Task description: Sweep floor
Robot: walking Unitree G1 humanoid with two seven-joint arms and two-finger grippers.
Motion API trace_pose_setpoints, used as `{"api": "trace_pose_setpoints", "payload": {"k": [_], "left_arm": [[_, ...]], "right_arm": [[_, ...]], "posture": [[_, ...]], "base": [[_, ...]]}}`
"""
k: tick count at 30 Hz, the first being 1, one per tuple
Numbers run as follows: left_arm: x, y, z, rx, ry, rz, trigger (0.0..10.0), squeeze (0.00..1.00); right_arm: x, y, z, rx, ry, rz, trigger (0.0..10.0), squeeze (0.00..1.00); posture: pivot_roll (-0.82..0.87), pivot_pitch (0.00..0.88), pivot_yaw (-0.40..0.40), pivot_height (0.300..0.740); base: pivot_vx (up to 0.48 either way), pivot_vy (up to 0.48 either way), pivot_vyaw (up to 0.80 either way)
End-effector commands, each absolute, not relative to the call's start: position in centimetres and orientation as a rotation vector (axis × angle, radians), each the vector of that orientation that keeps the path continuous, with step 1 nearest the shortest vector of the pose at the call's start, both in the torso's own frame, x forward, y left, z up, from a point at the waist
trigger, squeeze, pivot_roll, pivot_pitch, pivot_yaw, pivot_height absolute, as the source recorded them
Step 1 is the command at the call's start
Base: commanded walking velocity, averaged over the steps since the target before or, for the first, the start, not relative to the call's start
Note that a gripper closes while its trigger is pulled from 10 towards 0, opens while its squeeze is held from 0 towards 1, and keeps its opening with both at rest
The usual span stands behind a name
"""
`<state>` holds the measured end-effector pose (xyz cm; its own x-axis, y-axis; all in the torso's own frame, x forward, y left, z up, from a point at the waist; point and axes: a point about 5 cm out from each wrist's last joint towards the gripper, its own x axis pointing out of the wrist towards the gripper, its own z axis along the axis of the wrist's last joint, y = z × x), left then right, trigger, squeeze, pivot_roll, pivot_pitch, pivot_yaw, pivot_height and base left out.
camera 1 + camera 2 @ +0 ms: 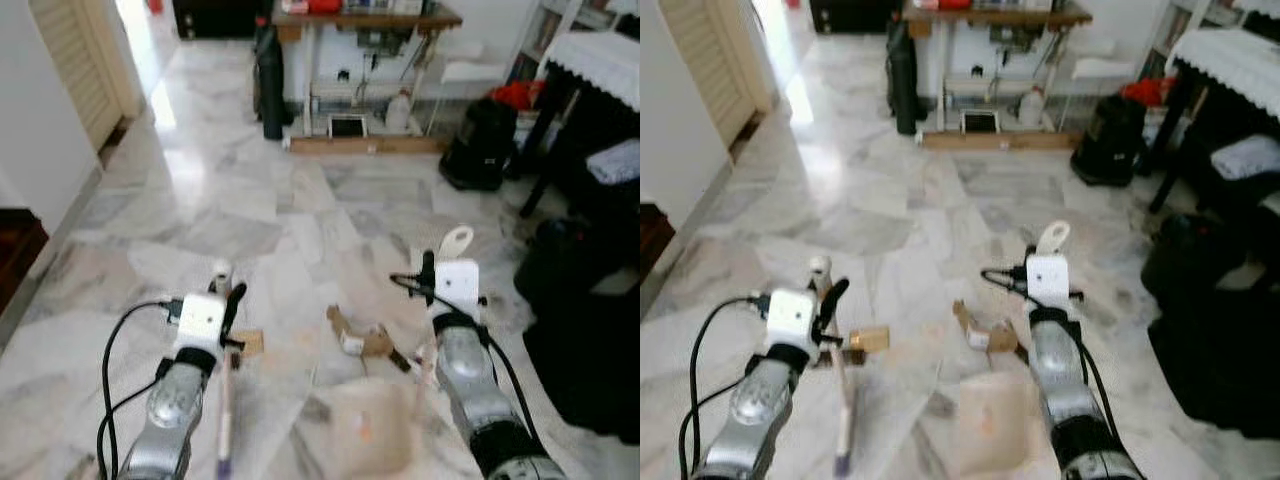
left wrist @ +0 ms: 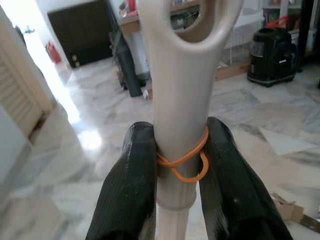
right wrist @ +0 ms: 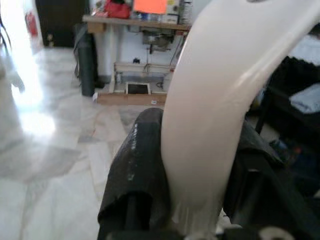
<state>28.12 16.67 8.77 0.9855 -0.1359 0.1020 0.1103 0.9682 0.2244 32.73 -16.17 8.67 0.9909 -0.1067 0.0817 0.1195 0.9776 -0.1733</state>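
Note:
My left gripper (image 1: 228,298) is shut on a cream broom handle (image 2: 182,100) that has a hanging hole at its end and an orange rubber band around it. The black fingers (image 2: 132,190) press it from both sides. The stick (image 1: 227,410) runs down toward the floor. My right gripper (image 1: 434,272) is shut on a white dustpan handle (image 3: 210,100). The pale dustpan (image 1: 365,425) rests low between my arms. Brown cardboard scraps (image 1: 355,337) lie on the marble floor just ahead of the pan, and another piece (image 1: 868,340) lies by the left gripper.
A desk (image 1: 365,20) with cables and a bottle stands at the far wall, with a dark rolled mat (image 1: 270,85) beside it. A black vacuum (image 1: 478,140), a dark table with a white cloth (image 1: 600,60) and black bags (image 1: 585,330) crowd the right. A louvred door (image 1: 85,60) is on the left.

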Motion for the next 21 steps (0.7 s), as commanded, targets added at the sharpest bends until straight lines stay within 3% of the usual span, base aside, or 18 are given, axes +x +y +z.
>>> {"api": "trace_pose_setpoints", "payload": {"k": [1, 15, 21], "left_arm": [[28.38, 16.16, 9.88, 0.224, -0.174, -0.139, 10.0, 0.00], [28.43, 16.17, 10.03, 0.219, -0.183, -0.139, 10.0, 0.00], [28.41, 16.20, 10.06, 0.218, -0.183, -0.141, 10.0, 0.00]], "right_arm": [[32.95, -17.09, 9.31, -0.213, -0.093, -0.132, 10.0, 0.00], [32.96, -17.15, 9.24, -0.208, -0.087, -0.137, 10.0, 0.00], [32.89, -17.13, 9.18, -0.207, -0.086, -0.136, 10.0, 0.00]], "posture": [[0.10, 0.000, -0.004, 0.740], [0.09, 0.000, -0.003, 0.740], [0.09, 0.000, -0.002, 0.740]], "base": [[0.337, 0.000, 0.00], [0.339, 0.000, 0.00], [0.336, 0.000, -0.77]]}}
